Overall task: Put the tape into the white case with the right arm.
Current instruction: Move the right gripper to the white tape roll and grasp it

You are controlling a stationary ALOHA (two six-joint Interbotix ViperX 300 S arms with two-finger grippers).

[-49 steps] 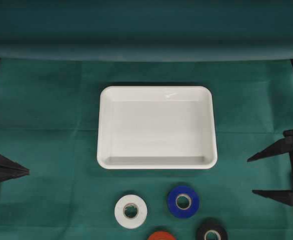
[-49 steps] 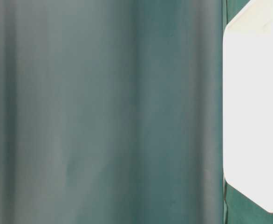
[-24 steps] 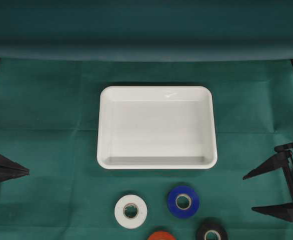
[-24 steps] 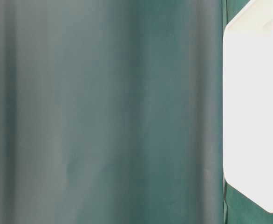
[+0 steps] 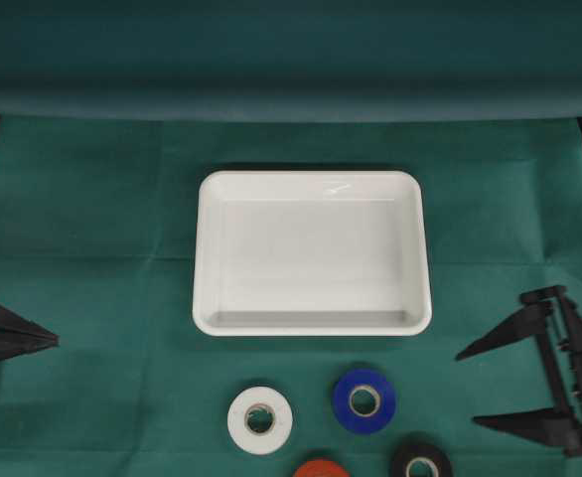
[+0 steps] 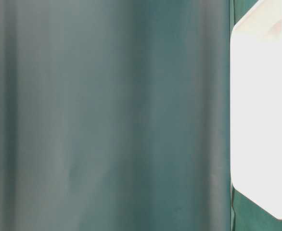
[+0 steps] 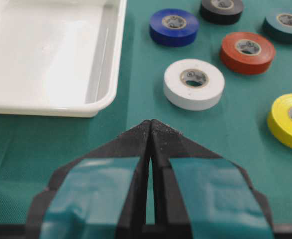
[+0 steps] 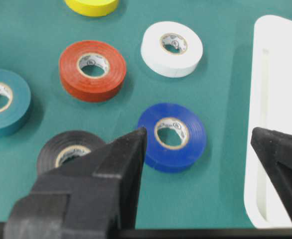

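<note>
On the green cloth (image 5: 92, 219), at its centre, the white case (image 5: 312, 182) is set flat, mouth upward, nothing seen in it; its long axis is laid across the overhead view from left to right. Just below the case's near long rim, four loose tape rolls are counted flat on their sides, core holes facing up: the white roll (image 5: 259, 419), the blue roll (image 5: 363, 400), and, cut by the frame edge, the red roll (image 5: 321, 468) and the black roll (image 5: 420, 461); a teal roll (image 8: 1, 102) and a yellow roll (image 7: 289, 120) are shown only by the wrist views. The right gripper (image 5: 490, 388) is found to the right of the case and below its near corner, its two pointed fingers spread wide, nothing held, tips directed toward the rolls; in its wrist view the blue roll is framed between the fingers, untouched. The left gripper (image 7: 151, 124) is found well left of the case, fingers pressed together, nothing between them.
</note>
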